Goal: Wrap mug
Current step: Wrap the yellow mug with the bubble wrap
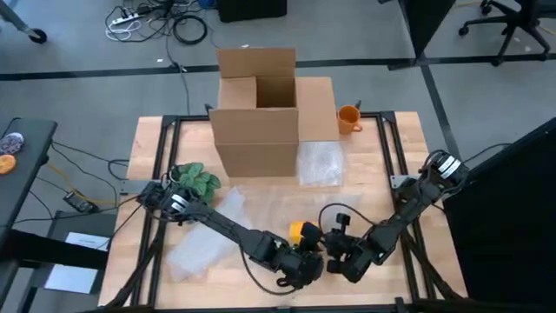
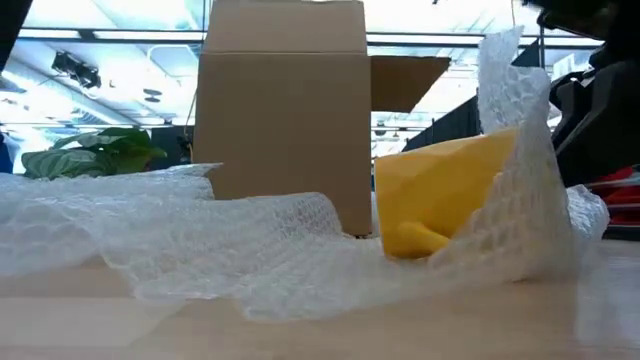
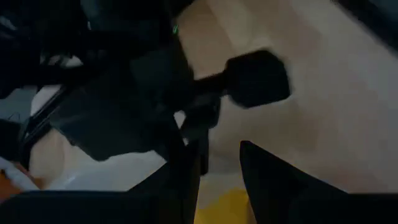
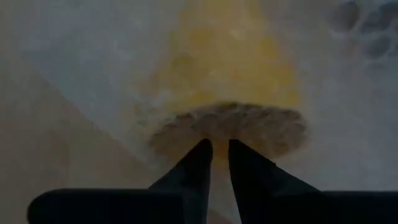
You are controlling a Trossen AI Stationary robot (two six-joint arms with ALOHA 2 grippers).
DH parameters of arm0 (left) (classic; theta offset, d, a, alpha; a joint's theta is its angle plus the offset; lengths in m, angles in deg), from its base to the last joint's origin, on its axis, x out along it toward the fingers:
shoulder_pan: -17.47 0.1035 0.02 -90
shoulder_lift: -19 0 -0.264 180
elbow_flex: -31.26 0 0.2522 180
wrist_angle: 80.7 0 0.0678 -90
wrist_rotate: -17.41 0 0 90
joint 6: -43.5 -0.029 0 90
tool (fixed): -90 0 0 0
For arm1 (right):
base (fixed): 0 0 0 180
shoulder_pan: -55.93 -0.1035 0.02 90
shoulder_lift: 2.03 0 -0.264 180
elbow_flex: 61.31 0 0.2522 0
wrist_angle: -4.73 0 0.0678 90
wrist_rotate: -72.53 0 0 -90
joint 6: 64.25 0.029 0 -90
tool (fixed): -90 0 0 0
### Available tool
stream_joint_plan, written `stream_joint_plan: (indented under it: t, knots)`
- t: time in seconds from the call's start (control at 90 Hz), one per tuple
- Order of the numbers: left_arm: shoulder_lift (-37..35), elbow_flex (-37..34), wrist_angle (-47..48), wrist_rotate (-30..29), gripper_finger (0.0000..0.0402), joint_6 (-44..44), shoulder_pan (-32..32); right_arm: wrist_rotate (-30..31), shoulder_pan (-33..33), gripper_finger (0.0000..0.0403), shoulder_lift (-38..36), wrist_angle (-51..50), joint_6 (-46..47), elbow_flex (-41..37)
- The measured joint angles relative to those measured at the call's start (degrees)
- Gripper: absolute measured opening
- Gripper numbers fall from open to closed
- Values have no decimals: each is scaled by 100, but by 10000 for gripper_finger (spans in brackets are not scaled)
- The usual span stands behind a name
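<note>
My right end effector (image 4: 213,155) is pinched on the clear bubble wrap sheet (image 2: 250,250) draped over the tipped yellow ceramic mug (image 2: 450,195) near the bench's front edge; my left end effector (image 3: 214,168) is apart. Slack wrap could slip free.

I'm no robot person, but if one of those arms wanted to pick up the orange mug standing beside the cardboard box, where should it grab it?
Probably by the rim, coming straight down. The orange mug appears to stand upright with its mouth up, at the table's far edge. The cardboard box crowds one side and a handle seems to stick out on the other, so one finger inside and one outside the wall looks simplest.
</note>
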Motion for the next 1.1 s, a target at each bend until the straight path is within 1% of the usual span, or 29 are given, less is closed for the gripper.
stream_joint_plan:
  t: [0.078,0.244,0.433,0.567,0.722,0.889,1.011,1.1]
  knots:
    - [0,-39,-70,8,99,202,163,86,0,34,0,97,2,0]
    - [-20,-413,-17,39,99,420,358,286,-25,34,0,255,-76,0]
    - [-240,-877,-301,18,99,594,433,297,13,34,0,264,-145,0]
    - [-428,-1112,-339,9,99,730,438,284,24,34,0,256,-146,0]
    - [-765,-1573,-918,-35,99,835,455,203,24,34,0,244,-146,0]
    - [-824,-2164,-1494,41,99,859,490,148,17,34,0,192,-152,0]
    - [-861,-2394,-1934,55,99,905,484,37,17,34,0,155,-159,0]
    - [-859,-2465,-1961,70,99,977,477,-30,7,34,-8,152,-157,2]
